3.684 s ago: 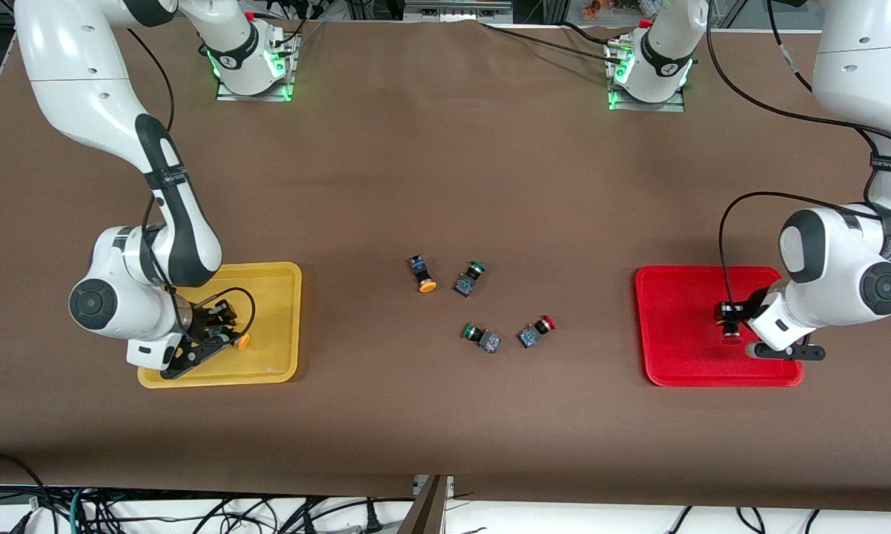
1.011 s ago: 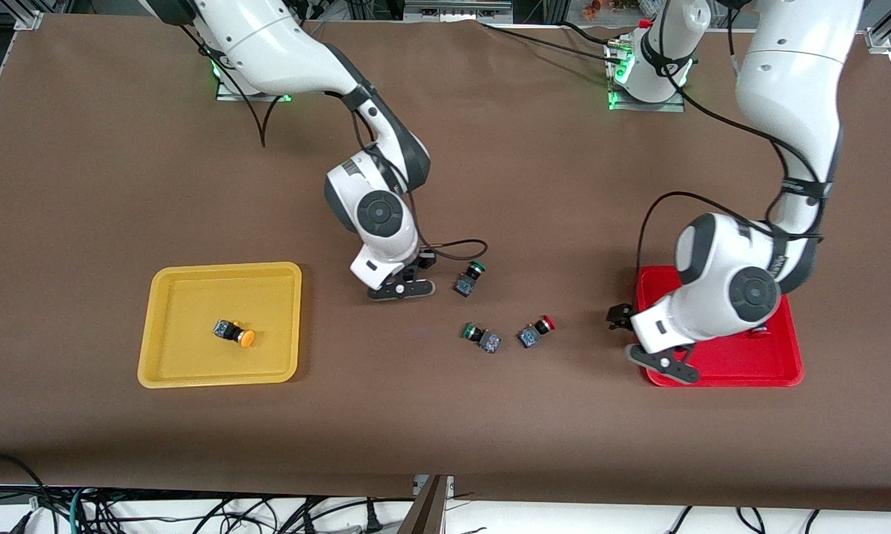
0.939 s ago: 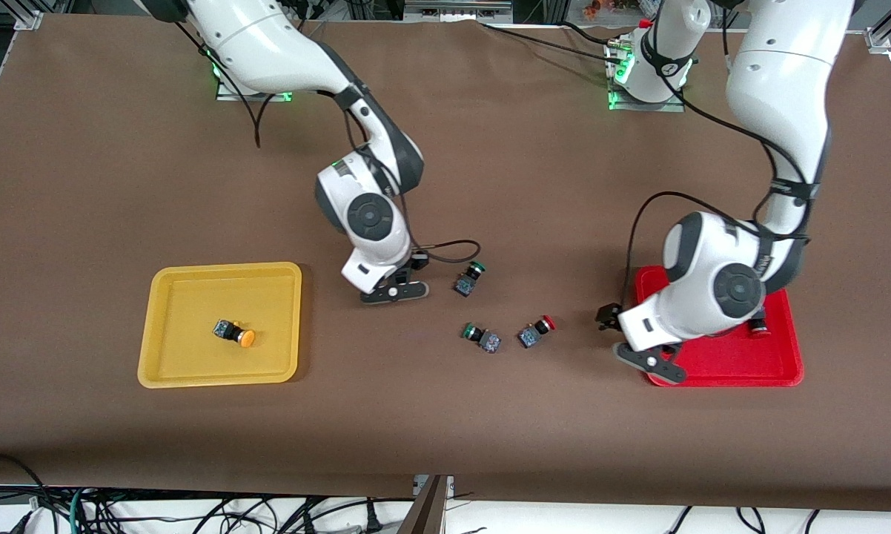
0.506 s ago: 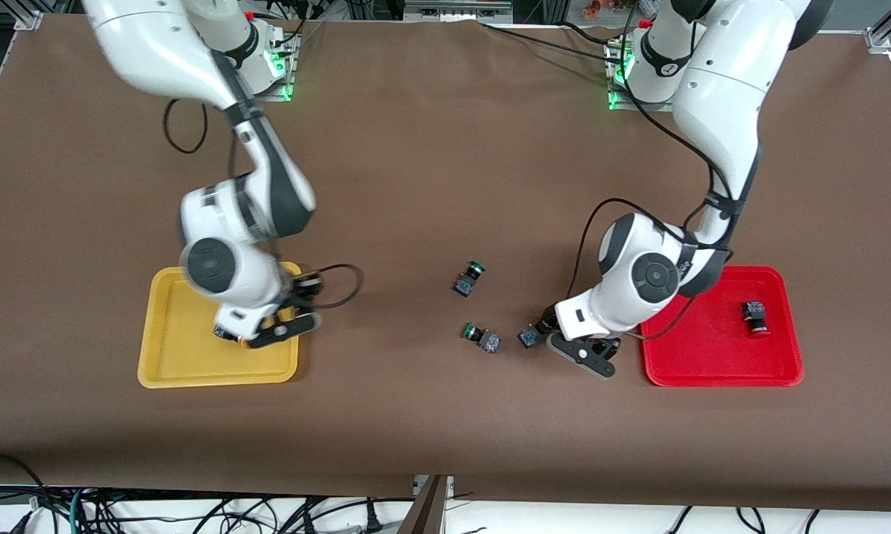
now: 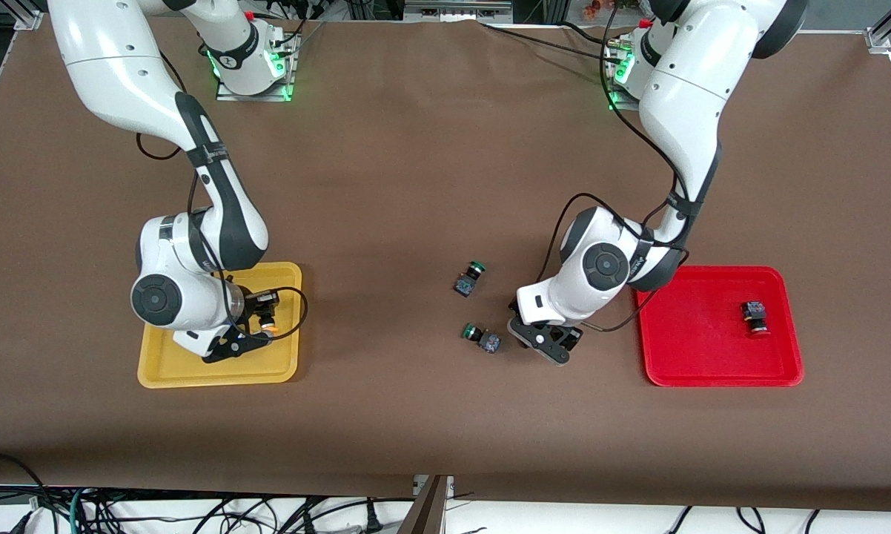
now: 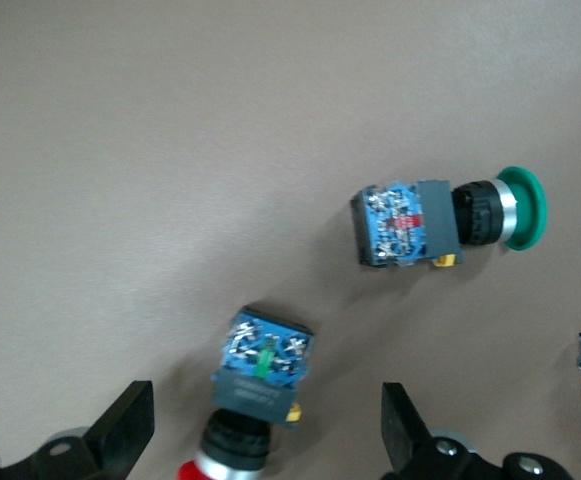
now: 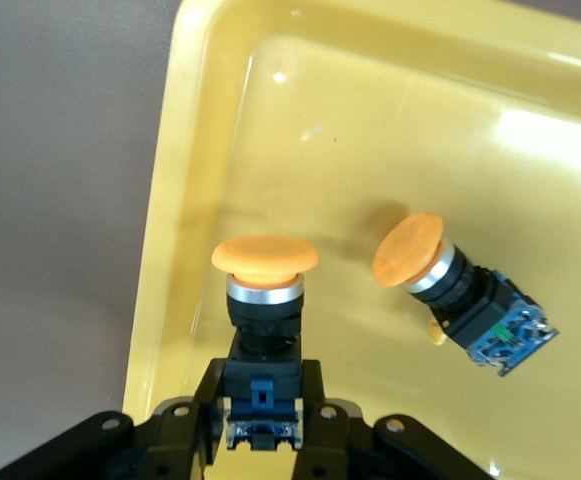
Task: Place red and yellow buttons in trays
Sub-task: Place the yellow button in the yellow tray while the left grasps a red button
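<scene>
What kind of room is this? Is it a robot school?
Probably a robot lab. Two white arms are bolted to a brown table, sorting buttons into a yellow tray and a red tray, and loose cables hang below the table's edge.

A robotics lab. 2 white arms (image 5: 683, 96) are bolted to a brown-covered table (image 5: 431, 148). Loose cables (image 5: 193, 512) hang below its edge.

Red button (image 5: 754, 317) in red tray (image 5: 712, 371)
</scene>
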